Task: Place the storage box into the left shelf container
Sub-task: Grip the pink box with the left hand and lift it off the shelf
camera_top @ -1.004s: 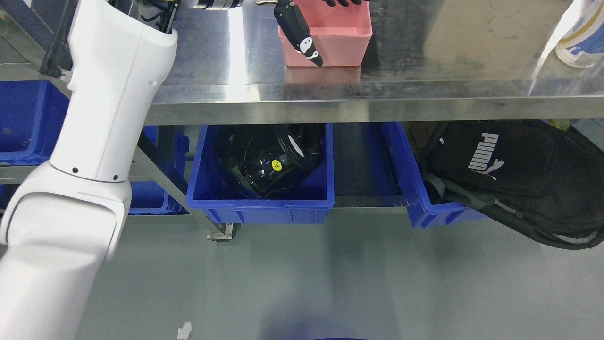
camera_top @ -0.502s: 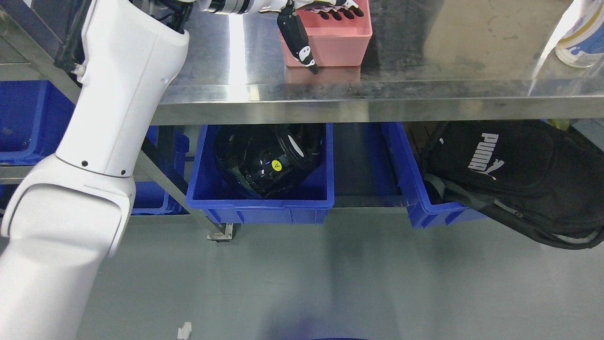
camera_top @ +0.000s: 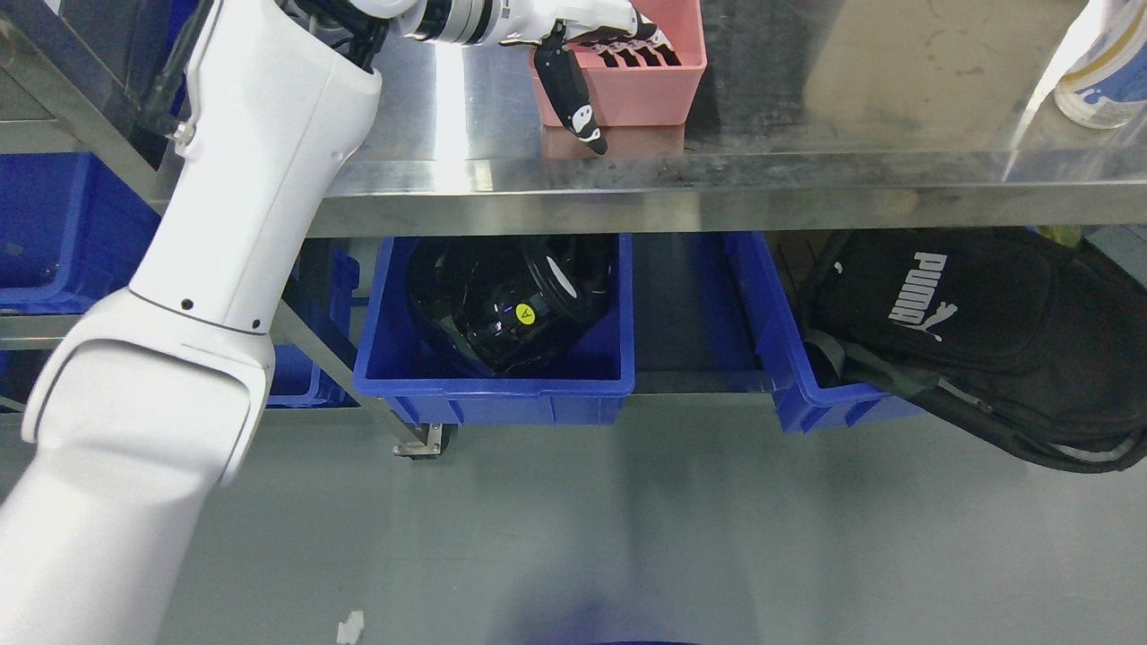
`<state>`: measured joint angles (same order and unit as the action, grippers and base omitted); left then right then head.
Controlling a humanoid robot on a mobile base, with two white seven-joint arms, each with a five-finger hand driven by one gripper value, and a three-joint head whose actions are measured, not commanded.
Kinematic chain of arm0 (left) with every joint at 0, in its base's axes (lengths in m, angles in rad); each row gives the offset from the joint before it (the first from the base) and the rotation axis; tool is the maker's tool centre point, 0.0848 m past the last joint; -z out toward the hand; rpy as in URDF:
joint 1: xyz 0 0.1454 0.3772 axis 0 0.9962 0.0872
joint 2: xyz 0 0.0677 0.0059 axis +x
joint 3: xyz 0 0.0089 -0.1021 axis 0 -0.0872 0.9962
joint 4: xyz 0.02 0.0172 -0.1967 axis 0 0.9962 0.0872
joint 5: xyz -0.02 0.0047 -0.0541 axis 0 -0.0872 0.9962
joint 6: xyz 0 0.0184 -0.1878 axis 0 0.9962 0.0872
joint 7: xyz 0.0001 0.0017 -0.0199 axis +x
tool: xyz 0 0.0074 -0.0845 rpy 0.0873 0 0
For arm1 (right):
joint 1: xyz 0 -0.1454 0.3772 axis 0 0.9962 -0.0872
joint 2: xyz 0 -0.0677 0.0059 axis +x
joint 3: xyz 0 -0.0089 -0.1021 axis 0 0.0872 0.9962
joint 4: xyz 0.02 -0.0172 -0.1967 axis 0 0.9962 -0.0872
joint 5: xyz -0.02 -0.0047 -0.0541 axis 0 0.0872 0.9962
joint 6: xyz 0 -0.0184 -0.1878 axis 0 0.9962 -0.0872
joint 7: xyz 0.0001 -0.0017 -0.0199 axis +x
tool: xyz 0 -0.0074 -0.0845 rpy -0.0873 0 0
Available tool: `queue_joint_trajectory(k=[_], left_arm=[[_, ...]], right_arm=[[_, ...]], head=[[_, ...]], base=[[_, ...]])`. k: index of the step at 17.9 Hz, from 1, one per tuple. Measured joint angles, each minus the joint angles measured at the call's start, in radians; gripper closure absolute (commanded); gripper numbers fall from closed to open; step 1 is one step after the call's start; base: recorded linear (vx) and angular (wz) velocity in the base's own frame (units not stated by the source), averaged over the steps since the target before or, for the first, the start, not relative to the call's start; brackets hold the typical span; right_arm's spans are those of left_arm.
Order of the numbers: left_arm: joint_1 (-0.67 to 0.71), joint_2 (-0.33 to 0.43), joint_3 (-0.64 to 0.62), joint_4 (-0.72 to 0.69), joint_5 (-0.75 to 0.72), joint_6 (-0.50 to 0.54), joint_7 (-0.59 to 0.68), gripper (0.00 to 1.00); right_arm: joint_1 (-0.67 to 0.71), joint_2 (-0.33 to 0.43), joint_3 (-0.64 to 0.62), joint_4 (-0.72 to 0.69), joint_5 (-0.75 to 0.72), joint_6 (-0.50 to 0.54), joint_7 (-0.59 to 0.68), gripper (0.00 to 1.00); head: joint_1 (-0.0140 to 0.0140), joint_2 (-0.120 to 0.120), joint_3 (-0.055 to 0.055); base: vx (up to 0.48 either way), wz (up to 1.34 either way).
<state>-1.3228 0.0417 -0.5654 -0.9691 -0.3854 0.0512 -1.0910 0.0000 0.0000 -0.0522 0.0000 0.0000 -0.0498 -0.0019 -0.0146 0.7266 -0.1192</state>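
On the steel tabletop (camera_top: 806, 116), the left hand (camera_top: 591, 40) is gripping the small pink plastic storage box (camera_top: 645, 85), thumb down its outer front wall, fingers (camera_top: 641, 54) hooking inside; contact seems firm, though partly cropped.

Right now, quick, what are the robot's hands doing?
Left hand: closing on the pink storage box, fingers inside, thumb outside its front wall.
Right hand: not in view.
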Motion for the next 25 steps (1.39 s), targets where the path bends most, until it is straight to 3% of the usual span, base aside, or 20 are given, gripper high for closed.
queue_joint_trajectory(k=[5,8,9,12,17,25], left_arm=[[0.008,-0.016,0.034,0.038,-0.002,-0.043,0.005,0.63],[0.017,-0.023,0.063,0.061,-0.001,-0.091,-0.008,0.96],[0.022,-0.025,0.075,0.069,-0.001,-0.117,-0.014,1.00],[0.042,-0.029,0.115,0.094,-0.001,-0.226,-0.023,1.00],[0.075,-0.034,0.212,0.124,0.035,-0.263,-0.023,1.00],[0.143,-0.039,0.371,0.125,0.442,-0.058,-0.069,1.00]], right_arm=[[0.000,0.000,0.000,0.000,0.000,0.000,0.000,0.00],[0.000,0.000,0.000,0.000,0.000,0.000,0.001,0.00],[0.000,0.000,0.000,0.000,0.000,0.000,0.003,0.00],[0.000,0.000,0.000,0.000,0.000,0.000,0.005,0.00],[0.000,0.000,0.000,0.000,0.000,0.000,0.000,0.00],[0.000,0.000,0.000,0.000,0.000,0.001,-0.003,0.00]], head=[[0.0000,0.000,0.000],[0.0000,0.000,0.000],[0.0000,0.000,0.000],[0.0000,0.000,0.000],[0.0000,0.000,0.000],[0.0000,0.000,0.000]], base=[[0.000,0.00],[0.000,0.00],[0.000,0.00],[0.002,-0.01],[0.000,0.00],[0.002,0.04]])
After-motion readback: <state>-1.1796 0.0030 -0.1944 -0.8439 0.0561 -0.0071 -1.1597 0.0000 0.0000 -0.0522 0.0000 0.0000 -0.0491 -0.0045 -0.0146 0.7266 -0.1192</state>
